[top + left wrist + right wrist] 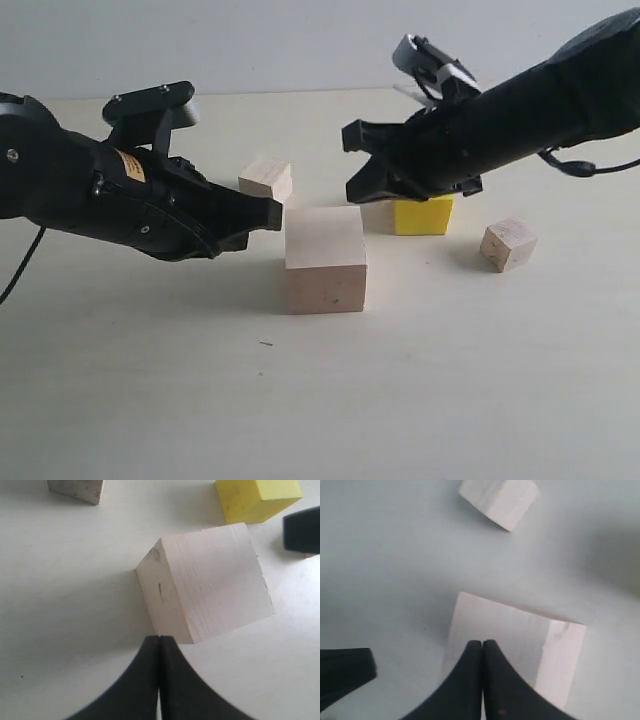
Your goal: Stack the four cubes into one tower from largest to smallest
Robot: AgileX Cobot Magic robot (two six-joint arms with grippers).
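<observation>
The large pale wood cube [325, 260] [205, 580] [520, 645] stands mid-table. Behind it to the right sits the yellow cube [424, 214] [257, 500], partly hidden by my right arm. One small pale wood cube [266, 180] [77, 489] [500, 500] lies behind the large cube on the left. The other small one [508, 244] lies tilted at the right. My left gripper [275, 213] [159, 638] is shut and empty, its tip at the large cube's upper left edge. My right gripper [352, 190] [482, 642] is shut and empty, just above the large cube's far right corner.
All cubes rest singly on a pale tabletop [320, 400]. Both black arms lean in over the large cube from either side, their tips close together. A grey wall [300, 40] closes the back.
</observation>
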